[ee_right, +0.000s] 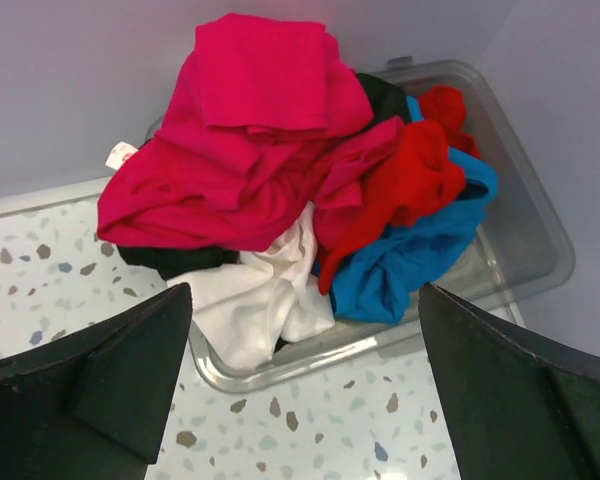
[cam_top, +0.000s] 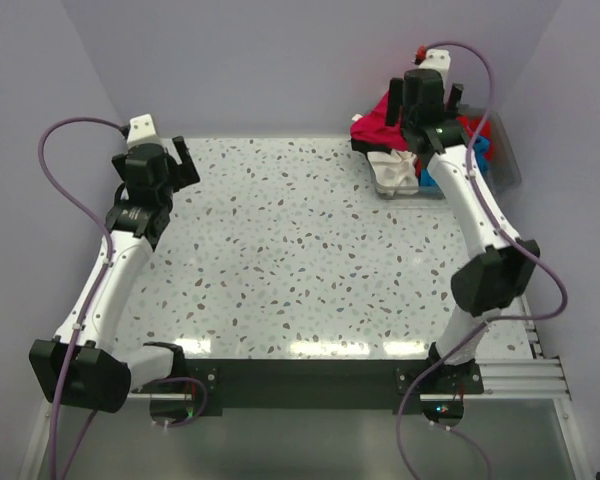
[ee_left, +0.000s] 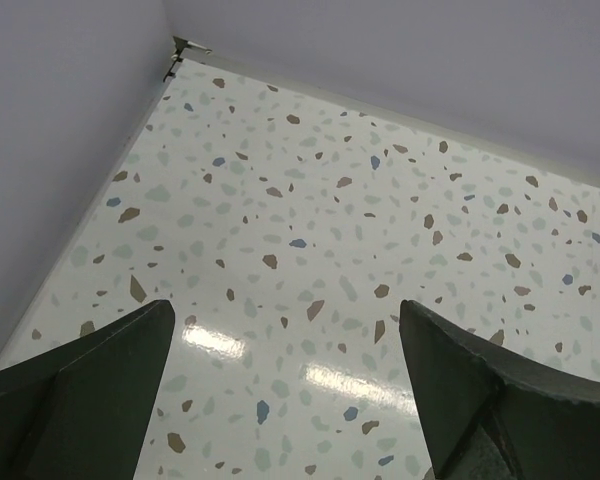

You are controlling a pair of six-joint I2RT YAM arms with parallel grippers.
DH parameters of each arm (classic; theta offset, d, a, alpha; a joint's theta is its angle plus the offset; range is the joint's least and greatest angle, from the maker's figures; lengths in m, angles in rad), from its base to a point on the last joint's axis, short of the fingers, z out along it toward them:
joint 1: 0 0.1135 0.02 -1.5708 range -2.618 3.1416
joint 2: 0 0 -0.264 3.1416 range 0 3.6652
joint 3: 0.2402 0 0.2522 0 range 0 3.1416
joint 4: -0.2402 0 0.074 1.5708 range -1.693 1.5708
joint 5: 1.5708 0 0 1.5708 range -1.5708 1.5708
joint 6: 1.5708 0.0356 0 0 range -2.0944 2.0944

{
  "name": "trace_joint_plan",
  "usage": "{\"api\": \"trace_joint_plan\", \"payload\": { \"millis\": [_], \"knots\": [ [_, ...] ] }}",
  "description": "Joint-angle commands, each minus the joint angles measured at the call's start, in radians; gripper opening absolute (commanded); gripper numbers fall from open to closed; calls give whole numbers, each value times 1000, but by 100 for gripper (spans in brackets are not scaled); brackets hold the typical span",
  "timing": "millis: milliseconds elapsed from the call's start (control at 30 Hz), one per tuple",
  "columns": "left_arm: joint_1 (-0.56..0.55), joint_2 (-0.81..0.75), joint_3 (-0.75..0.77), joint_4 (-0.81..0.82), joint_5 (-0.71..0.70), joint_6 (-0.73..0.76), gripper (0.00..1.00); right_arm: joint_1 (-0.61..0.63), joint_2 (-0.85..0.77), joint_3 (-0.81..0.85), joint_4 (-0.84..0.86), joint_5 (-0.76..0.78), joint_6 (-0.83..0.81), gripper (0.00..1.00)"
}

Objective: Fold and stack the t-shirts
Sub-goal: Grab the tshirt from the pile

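Heaped t-shirts (ee_right: 270, 170) in bin (ee_right: 540, 250) beneath spread right jaws

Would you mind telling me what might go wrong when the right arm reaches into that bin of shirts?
1. The shirts lie tangled: the pink shirt drapes over the white shirt and the red shirt over the blue shirt, so the open right claw may lift several at once.
2. The heap overflows the rim of the bin; pulling one shirt might drag the bin or spill others onto the table.
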Motion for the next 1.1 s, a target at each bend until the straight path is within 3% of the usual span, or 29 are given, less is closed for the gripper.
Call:
{"api": "trace_joint_plan", "payload": {
  "millis": [0,167,400,733,967,1067],
  "knots": [
    [0,-15,46,-34,41,-42,100,-1,206,194,-98,29,-12,99],
    [0,-36,31,-71,57,-86,100,-1,443,478,-115,102,12,99],
    [0,-64,-11,-91,126,-129,100,-35,593,520,-28,179,63,99],
    [0,-35,32,-142,97,-108,100,-97,737,578,69,20,104,99],
    [0,-26,54,-169,77,-117,100,-153,783,575,115,-127,221,98],
    [0,-33,48,-176,67,-126,100,-163,799,579,139,-193,227,94]
  ]
}}
